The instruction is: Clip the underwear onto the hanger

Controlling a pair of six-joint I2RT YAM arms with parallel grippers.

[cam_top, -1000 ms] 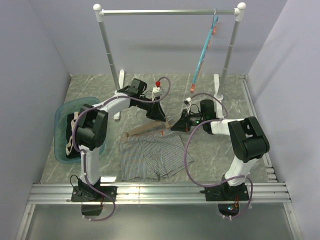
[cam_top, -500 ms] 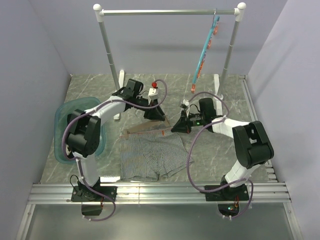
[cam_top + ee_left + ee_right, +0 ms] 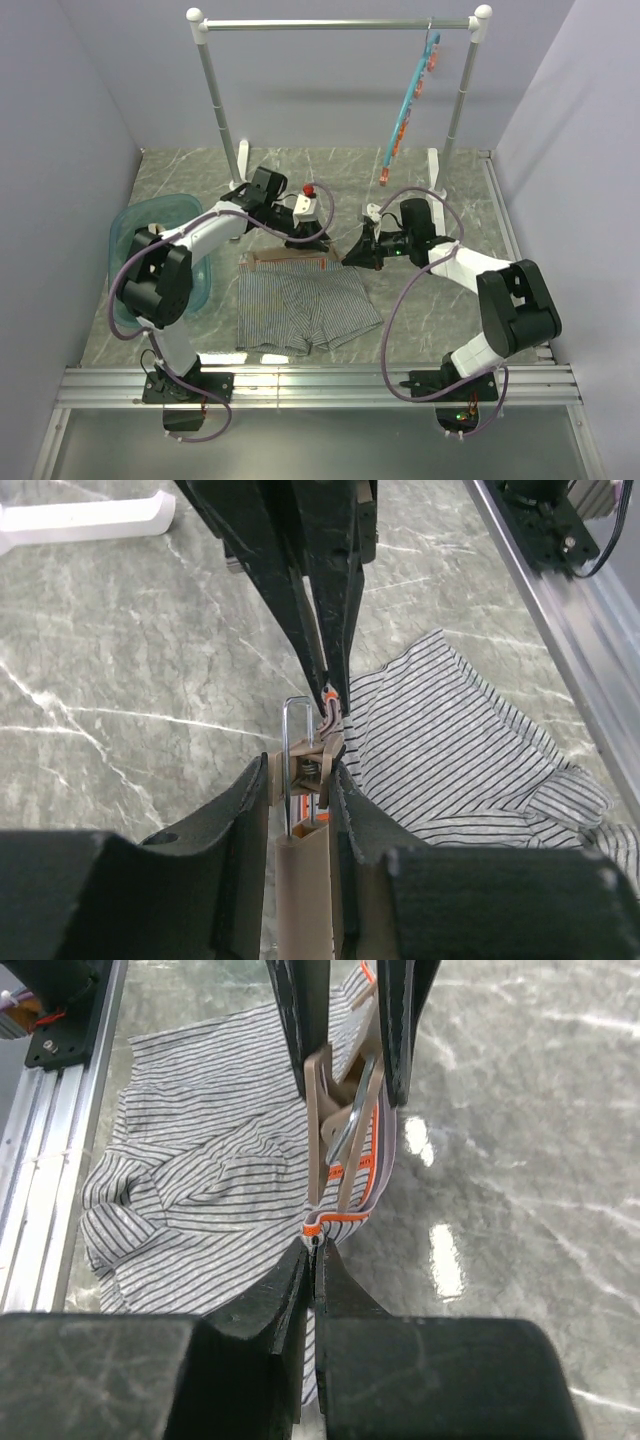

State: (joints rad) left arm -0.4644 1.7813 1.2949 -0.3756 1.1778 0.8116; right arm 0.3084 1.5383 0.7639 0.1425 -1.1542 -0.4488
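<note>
The striped underwear (image 3: 305, 305) lies flat near the middle of the table. The wooden hanger (image 3: 283, 258) rests along its waistband. My left gripper (image 3: 325, 240) is shut on the hanger's end clip (image 3: 318, 752), one finger on each side of it, with the bar (image 3: 303, 900) running back between the fingers. My right gripper (image 3: 348, 257) is shut on the orange-edged waistband corner (image 3: 335, 1222) and holds it up at the clip's mouth (image 3: 340, 1130). In the right wrist view the underwear (image 3: 200, 1160) spreads out to the left. The hanger's hook is hidden.
A teal tub (image 3: 125, 228) sits at the left, partly behind my left arm. The clothes rack (image 3: 340, 24) stands at the back with a slim teal hanger (image 3: 405, 110) on it, its white foot (image 3: 90, 515) close by. An aluminium rail (image 3: 320, 385) runs along the near edge.
My left arm has moved up a little, with the hanger still along the waistband. My right gripper has shifted a little with the waistband corner still in it.
</note>
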